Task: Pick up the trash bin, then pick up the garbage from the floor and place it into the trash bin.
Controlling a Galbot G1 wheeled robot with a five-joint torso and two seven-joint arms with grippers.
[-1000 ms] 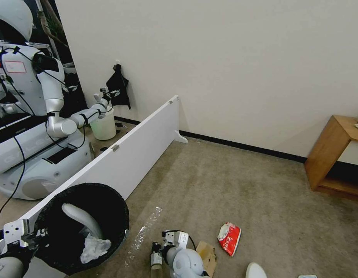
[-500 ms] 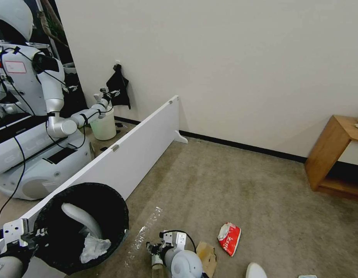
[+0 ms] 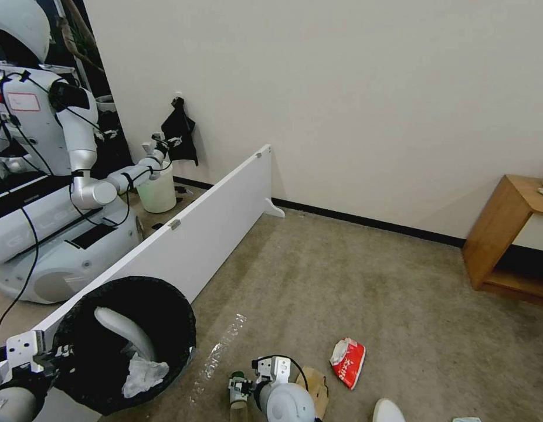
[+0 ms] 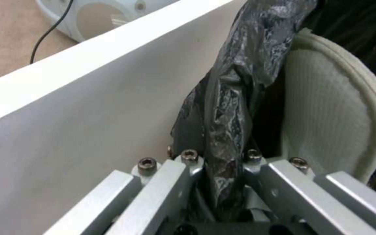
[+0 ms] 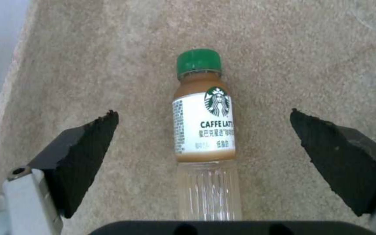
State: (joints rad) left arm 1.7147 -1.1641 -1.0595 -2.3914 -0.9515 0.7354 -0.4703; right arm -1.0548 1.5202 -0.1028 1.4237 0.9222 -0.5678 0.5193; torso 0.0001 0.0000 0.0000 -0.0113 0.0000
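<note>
One bottle (image 5: 204, 130) between spread right claw (image 5: 203, 150); left claw (image 4: 220, 182) pinching trash bin (image 3: 166, 305) rim.

Robot test rm, 2nd robot (image 3: 54, 176), partition board (image 3: 183, 246), carpet (image 3: 365, 293)

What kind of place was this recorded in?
Probably a mock room in a robot lab: carpeted floor, a low white partition board with a second robot behind it, and a wooden side table.

White slipper (image 3: 387, 411) and bottle (image 3: 238, 404) cut off at the bottom edge.
</note>
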